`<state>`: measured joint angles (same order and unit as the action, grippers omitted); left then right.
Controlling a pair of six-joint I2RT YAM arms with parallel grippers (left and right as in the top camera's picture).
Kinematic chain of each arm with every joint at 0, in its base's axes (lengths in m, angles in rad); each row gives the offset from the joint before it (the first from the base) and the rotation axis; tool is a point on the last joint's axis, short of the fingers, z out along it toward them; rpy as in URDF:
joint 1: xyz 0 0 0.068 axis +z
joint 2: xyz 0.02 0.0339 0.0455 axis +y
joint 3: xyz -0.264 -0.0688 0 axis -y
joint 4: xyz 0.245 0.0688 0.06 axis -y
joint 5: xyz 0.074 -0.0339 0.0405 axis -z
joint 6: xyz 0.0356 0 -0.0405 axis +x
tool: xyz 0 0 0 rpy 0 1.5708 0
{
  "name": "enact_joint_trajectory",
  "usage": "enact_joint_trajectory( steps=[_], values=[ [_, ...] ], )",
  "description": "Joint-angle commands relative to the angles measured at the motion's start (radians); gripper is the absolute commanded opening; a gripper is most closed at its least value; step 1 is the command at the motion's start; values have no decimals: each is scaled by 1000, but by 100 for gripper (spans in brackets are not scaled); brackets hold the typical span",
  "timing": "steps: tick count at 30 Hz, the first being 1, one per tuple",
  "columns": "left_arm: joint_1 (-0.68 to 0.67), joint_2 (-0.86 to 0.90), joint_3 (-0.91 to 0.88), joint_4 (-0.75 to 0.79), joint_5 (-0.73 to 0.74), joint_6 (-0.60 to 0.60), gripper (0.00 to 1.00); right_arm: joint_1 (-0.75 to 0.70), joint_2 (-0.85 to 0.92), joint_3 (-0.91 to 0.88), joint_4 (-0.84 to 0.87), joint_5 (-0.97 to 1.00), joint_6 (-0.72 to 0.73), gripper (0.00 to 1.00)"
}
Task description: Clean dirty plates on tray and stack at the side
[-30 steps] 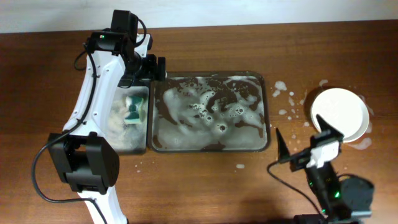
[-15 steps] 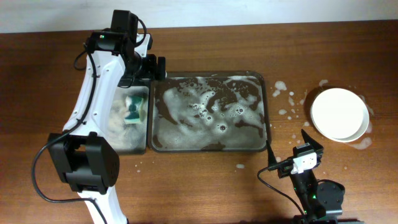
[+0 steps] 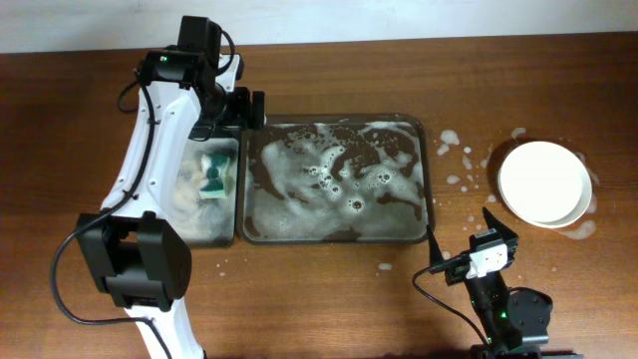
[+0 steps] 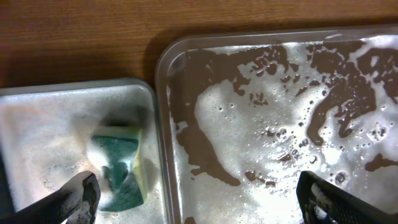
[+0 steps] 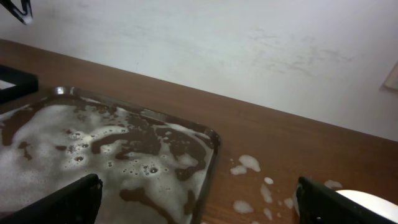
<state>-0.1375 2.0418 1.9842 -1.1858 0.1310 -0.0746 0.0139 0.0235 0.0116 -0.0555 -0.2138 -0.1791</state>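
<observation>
On the bench [image 3: 329, 299], the big tray [image 3: 431, 179] lies mid-bench, full of suds. White plates [image 3: 543, 182] are stacked near the right edge, apart from it, and the small tray [image 3: 204, 227] with a green sponge [image 3: 213, 175] touches its left rim. Both gape wide and empty: left pincer [image 4: 202, 196] over that seam, right pincer [image 3: 467, 239] off the front-right corner.

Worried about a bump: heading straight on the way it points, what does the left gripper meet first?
Probably the soapy left end of the tray, right beside the sponge tray; the left gripper hangs open over it, depth unclear.
</observation>
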Motion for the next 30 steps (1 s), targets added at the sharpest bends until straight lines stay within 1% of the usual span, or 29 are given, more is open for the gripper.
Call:
enact_joint_trajectory(
  steps=[1, 4, 6, 7, 8, 9, 11, 13, 14, 15, 16, 19, 21, 24, 26, 27, 29, 30],
  values=[
    [1, -16, 8, -1, -34, 9, 99, 7, 3, -6, -4, -2, 11, 98],
    [-18, -121, 8, 28, -114, 27, 99, 7, 3, -6, -3, -2, 11, 98],
    [-56, -242, -14, 119, -127, 125, 99, 7, 3, -6, -4, -2, 11, 98],
    [-71, -328, -53, 180, -154, 137, 99, 7, 3, -6, -4, -2, 11, 98],
    [-72, -381, -89, 209, -159, 137, 99, 7, 3, -6, -4, -2, 11, 98],
    [-61, -504, -193, 279, -158, 137, 99, 7, 3, -6, -4, -2, 11, 98],
    [-35, -655, -383, 397, -157, 136, 99, 7, 3, -6, -4, -2, 11, 98],
    [29, -938, -798, 669, -129, 136, 99, 7, 3, -6, -3, -2, 11, 98],
    [56, -1044, -961, 789, -107, 136, 99, 7, 3, -6, -4, -2, 11, 98],
    [86, -1162, -1135, 895, -82, 136, 99, 7, 3, -6, -4, -2, 11, 98],
    [105, -1276, -1277, 944, -67, 136, 99, 7, 3, -6, -4, -2, 11, 98],
    [148, -1604, -1561, 954, -67, 136, 99, 7, 3, -6, -4, -2, 11, 98],
    [167, -1782, -1682, 955, -67, 136, 99, 7, 3, -6, -4, -2, 11, 98],
    [167, -1906, -1799, 1015, -75, 137, 99, 7, 3, -6, -4, -2, 11, 99],
    [167, -1995, -1944, 1161, -71, 136, 99, 7, 3, -6, -4, -2, 11, 98],
    [167, -2013, -1973, 1188, -63, 136, 99, 7, 3, -6, -4, -2, 11, 98],
    [166, -2037, -1975, 1152, -58, 137, 99, 7, 3, -6, -4, -2, 11, 98],
    [166, -2037, -1975, 1106, -63, 137, 99, 7, 3, -6, -4, -2, 11, 98]
  ],
)
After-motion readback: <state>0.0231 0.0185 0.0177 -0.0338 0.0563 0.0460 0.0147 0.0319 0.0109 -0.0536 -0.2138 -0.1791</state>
